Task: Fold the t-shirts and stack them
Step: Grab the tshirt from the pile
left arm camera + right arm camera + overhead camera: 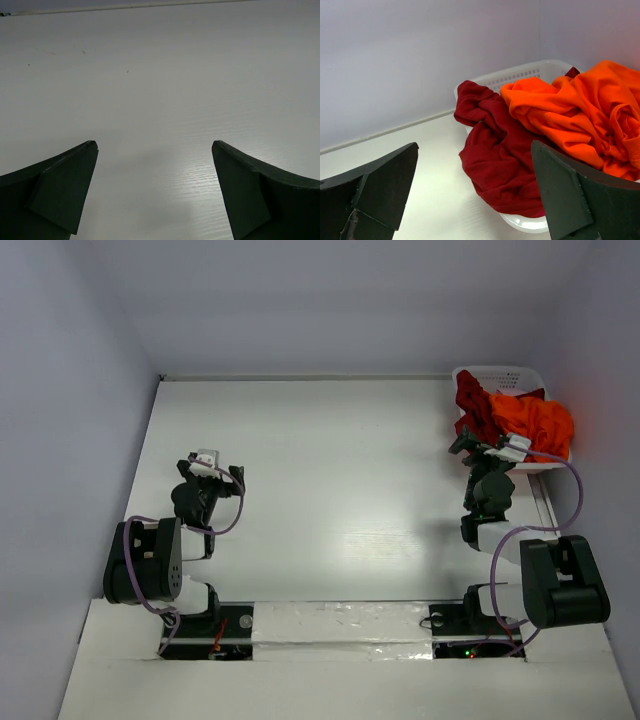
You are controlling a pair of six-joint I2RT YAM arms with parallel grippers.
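Observation:
A bright orange t-shirt (538,422) and a dark crimson t-shirt (476,406) lie crumpled in a white lattice basket (505,373) at the far right of the table. In the right wrist view the crimson shirt (502,160) hangs over the basket's near rim, and the orange shirt (580,110) is heaped behind it. My right gripper (474,445) is open and empty, just in front of the crimson shirt, with the shirt showing between its fingers (475,147). My left gripper (212,468) is open and empty over bare table on the left (155,145).
The white table (330,470) is bounded by grey walls at the back and sides. The basket rim (520,75) stands against the back right corner. A taped strip runs along the near edge between the arm bases.

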